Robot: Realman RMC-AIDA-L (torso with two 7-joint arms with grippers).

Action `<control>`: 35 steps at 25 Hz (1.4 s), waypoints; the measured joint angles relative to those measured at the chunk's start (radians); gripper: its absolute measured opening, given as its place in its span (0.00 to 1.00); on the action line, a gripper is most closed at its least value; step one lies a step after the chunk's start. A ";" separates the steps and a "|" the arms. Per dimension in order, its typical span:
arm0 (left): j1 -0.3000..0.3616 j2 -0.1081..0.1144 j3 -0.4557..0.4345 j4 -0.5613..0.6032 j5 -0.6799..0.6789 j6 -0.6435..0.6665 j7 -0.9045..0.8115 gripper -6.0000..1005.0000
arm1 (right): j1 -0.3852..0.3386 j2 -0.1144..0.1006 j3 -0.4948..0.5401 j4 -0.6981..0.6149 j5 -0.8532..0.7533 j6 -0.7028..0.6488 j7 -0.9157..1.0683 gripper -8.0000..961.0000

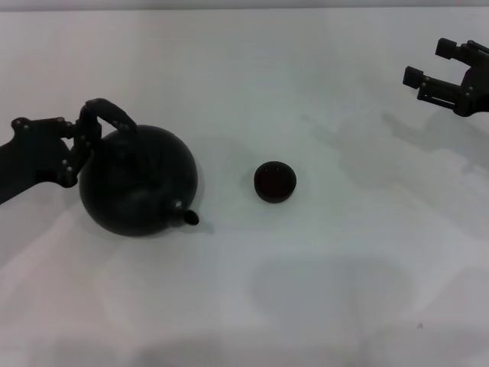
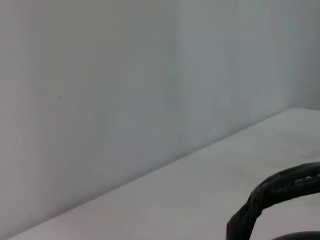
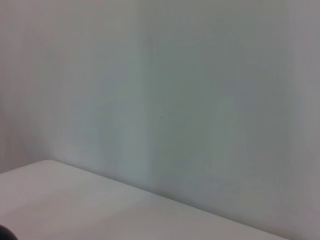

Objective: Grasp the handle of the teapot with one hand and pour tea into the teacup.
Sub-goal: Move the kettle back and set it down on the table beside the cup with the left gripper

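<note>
The round black teapot [image 1: 141, 183] sits at the left of the white table, its stubby spout [image 1: 188, 218] pointing toward the front right. Its arched handle [image 1: 111, 116] rises at the pot's upper left. My left gripper [image 1: 84, 145] reaches in from the left edge, its fingers closed on the handle's left end. In the left wrist view only a piece of the black handle [image 2: 280, 187] shows. The small dark teacup [image 1: 275, 182] stands upright to the right of the teapot, a short gap from the spout. My right gripper [image 1: 429, 63] hangs open at the far right, away from both.
The white table [image 1: 306, 306] extends all around, with a pale wall [image 3: 160, 100] behind it. Nothing else stands on it.
</note>
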 joint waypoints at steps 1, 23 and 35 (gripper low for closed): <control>0.002 0.000 0.000 -0.006 -0.010 0.000 0.012 0.11 | 0.000 0.000 0.000 0.001 0.000 -0.001 0.000 0.90; 0.004 0.001 0.000 -0.018 -0.076 -0.004 0.066 0.29 | 0.009 0.000 0.004 0.009 -0.001 -0.014 0.000 0.90; 0.009 0.002 0.000 -0.021 -0.127 -0.005 0.058 0.64 | 0.009 0.000 0.009 0.009 -0.001 -0.016 0.000 0.90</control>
